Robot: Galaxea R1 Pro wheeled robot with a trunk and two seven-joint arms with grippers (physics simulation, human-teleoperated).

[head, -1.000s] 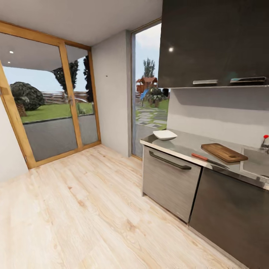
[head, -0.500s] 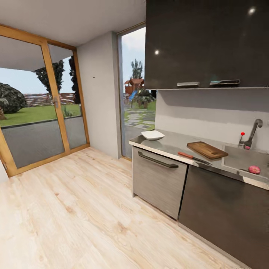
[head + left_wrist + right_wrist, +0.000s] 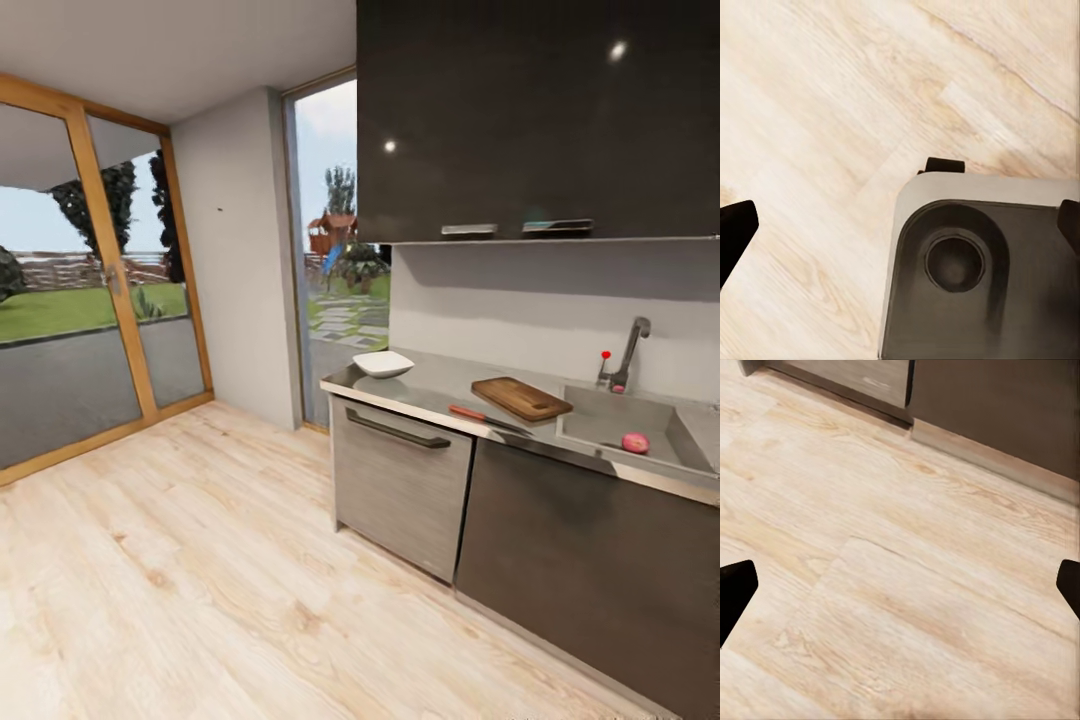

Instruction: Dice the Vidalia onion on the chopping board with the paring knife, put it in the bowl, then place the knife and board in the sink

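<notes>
A pinkish Vidalia onion [image 3: 635, 442] lies in the grey sink [image 3: 598, 418], below an angular tap [image 3: 626, 354] with a red knob. Left of the basin, the brown chopping board [image 3: 521, 398] rests on the steel countertop [image 3: 435, 384]. The paring knife [image 3: 482, 415], orange-red handled, lies along the counter's front edge by the board. A white bowl [image 3: 383, 363] sits at the counter's left end. My left gripper [image 3: 900, 232] hangs open over the wood floor and my own grey base [image 3: 975, 270]. Open too, my right gripper [image 3: 900, 589] is above bare floor near the cabinet plinth [image 3: 990, 457].
Dark lower cabinets [image 3: 580, 560] with a black bar handle [image 3: 397, 429] stand under the counter, and dark wall cabinets [image 3: 540, 110] hang above. Light wood floor [image 3: 200, 560] stretches left toward a wood-framed glass door [image 3: 100, 300] and a tall window [image 3: 335, 250].
The head view has swung right, so everything shifted left in the picture. The sink, tap and onion have come fully into view. Nothing on the counter has moved.
</notes>
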